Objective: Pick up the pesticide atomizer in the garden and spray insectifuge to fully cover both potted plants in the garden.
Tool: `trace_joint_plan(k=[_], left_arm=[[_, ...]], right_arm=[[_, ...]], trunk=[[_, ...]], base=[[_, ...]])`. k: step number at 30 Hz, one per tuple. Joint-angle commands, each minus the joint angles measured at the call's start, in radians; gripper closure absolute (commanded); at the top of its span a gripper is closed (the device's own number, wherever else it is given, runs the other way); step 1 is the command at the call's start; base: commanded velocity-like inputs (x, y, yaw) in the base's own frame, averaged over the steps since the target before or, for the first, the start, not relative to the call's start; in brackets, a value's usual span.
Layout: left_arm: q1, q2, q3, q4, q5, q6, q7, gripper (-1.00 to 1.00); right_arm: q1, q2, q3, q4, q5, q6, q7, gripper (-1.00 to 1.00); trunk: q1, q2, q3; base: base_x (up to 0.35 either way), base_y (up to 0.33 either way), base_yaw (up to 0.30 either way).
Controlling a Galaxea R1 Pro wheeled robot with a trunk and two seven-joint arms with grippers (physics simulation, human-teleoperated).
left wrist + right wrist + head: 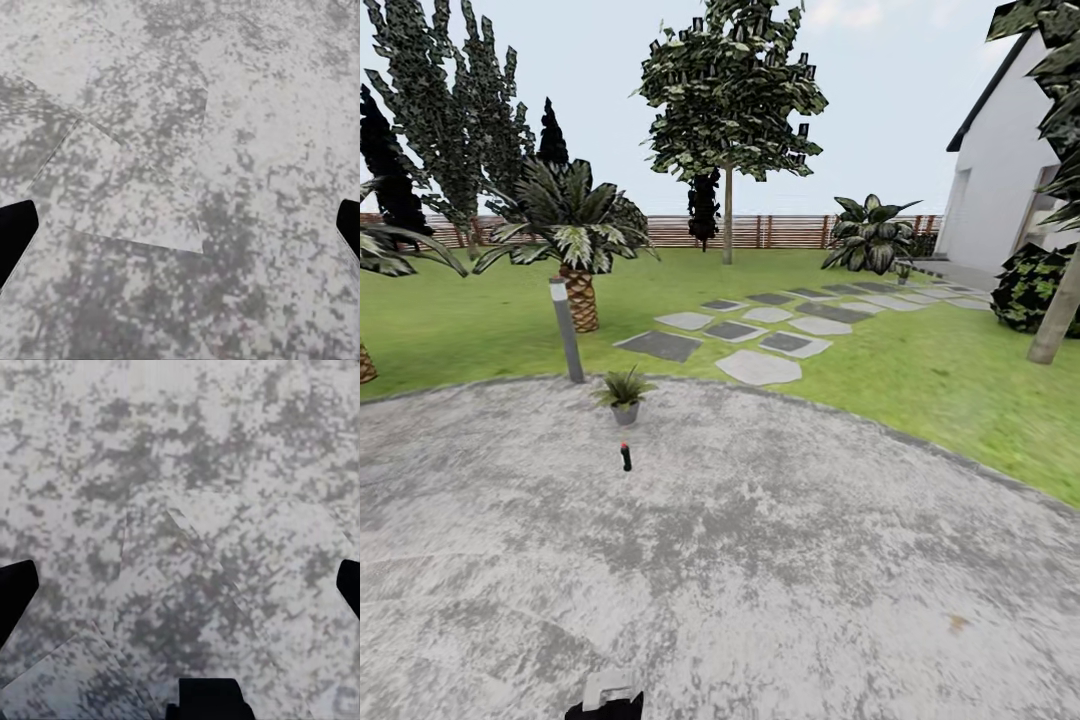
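Observation:
The pesticide atomizer (pixel 626 458) stands as a small dark bottle on the round grey gravel patio (pixel 780 560), far ahead of me. Just behind it, at the patio's far edge, one potted plant (pixel 624 389) shows pointed green leaves above a grey pot. A second small pot (pixel 903 268) sits far off by the stepping stones, too small to make out. My left gripper (pixel 180 232) hangs open over bare gravel, its dark fingertips (pixel 15 232) wide apart. My right gripper (pixel 180 589) is open over gravel too, nothing between its fingertips (pixel 15 592).
A grey post (pixel 567 330) stands left of the near plant, with a palm-like plant (pixel 575 235) behind it. Stepping stones (pixel 758 367) cross the lawn toward a white house (pixel 1010 170). A dark bush (pixel 1032 288) and a trunk (pixel 1057 320) are at the right, the wooden fence (pixel 780 231) behind.

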Motion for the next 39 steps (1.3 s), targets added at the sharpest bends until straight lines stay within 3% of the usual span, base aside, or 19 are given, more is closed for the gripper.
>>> trace_joint_plan(k=[1, 21, 39], left_arm=[[0.0, 0.0, -0.001, 0.0, 0.01, -0.001, 0.0, -1.0], [-0.001, 0.0, -0.001, 0.0, 0.01, -0.001, 0.0, -1.0], [-0.001, 0.0, -0.001, 0.0, 0.01, -0.001, 0.0, -1.0]], right_arm=[[0.0, 0.0, -0.001, 0.0, 0.0, -0.001, 0.001, -1.0], [0.0, -0.003, -0.005, -0.004, -0.01, 0.0, 0.007, -1.0], [0.0, -0.003, -0.005, -0.004, -0.01, 0.0, 0.007, -1.0]], trunk=[[0.0, 0.0, -0.001], [0.0, 0.0, 0.0], [0.0, 0.0, 0.007]], base=[[0.34, 0.0, 0.0], [0.297, 0.158, -0.007], [0.243, 0.238, -0.23]])
